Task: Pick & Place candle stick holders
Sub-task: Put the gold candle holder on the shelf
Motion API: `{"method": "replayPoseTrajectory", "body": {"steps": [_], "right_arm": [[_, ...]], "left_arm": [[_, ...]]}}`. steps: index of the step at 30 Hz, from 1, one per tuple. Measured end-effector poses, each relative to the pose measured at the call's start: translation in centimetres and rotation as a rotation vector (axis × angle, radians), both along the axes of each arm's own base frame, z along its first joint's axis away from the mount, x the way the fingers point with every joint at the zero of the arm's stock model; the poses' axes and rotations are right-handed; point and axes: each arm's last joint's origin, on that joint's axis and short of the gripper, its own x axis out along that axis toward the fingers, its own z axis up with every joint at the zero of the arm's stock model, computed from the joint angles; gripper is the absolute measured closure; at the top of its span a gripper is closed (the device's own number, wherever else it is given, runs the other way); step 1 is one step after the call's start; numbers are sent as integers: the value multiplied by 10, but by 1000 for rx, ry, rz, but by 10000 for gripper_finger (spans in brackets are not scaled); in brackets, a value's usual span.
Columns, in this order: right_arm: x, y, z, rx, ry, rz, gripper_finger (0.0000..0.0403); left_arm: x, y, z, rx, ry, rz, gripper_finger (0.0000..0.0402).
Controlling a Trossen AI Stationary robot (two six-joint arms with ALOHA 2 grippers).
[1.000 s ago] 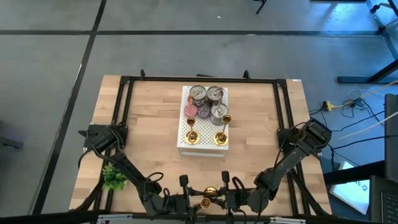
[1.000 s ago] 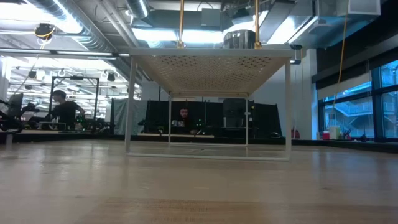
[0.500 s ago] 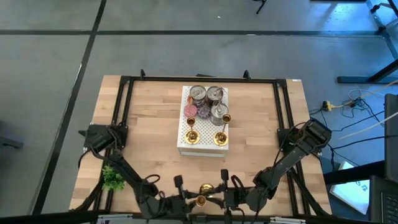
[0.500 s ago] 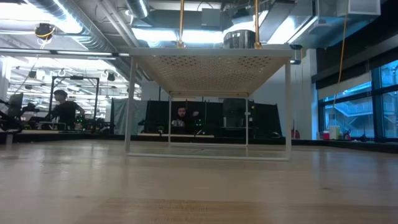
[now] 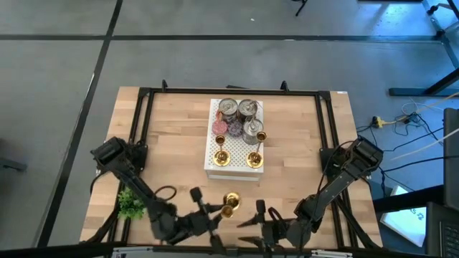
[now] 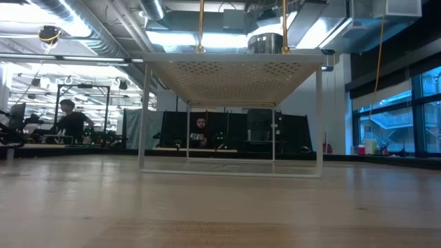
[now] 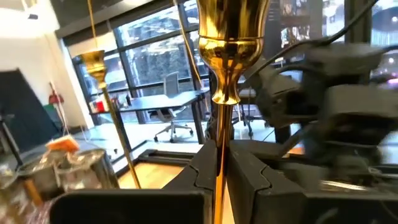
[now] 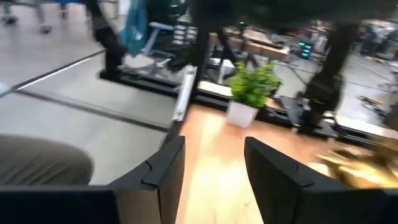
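Left hand (image 7: 219,177) pinches the shiny brass candlestick holder's (image 7: 225,74) thin stem for carrying; right hand (image 8: 211,168) gapes empty beside it.

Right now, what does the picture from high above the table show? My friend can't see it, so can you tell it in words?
The left gripper, near the table's front edge, is shut on a gold candle stick holder, while the right gripper sits open beside it, holding nothing. In the middle of the wooden table, a white perforated stand carries more gold holders and round silver tins.
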Motion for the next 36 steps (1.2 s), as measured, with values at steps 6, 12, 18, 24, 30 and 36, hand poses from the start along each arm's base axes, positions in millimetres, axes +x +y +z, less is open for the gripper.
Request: {"method": "replayPoseTrajectory", "body": {"steps": [6, 12, 18, 24, 30, 36], "right_arm": [[-12, 11, -2, -54, 9, 39, 234], [-25, 17, -4, -106, 5, -77, 233], [-47, 25, -7, -156, 13, -185, 233], [-66, 29, -14, -157, 114, -115, 233], [-57, 27, -17, -82, 225, 80, 234], [-37, 8, -29, 78, 210, 343, 270]], "left_arm": [[29, 33, -7, -71, 1, 139, 390], [53, 63, -19, -169, -50, 267, 390], [63, 79, -20, -168, -49, 327, 390], [67, 87, -21, -151, -36, 355, 390], [69, 93, -21, -149, -31, 395, 390], [73, 100, -21, -121, -10, 417, 390]]}}
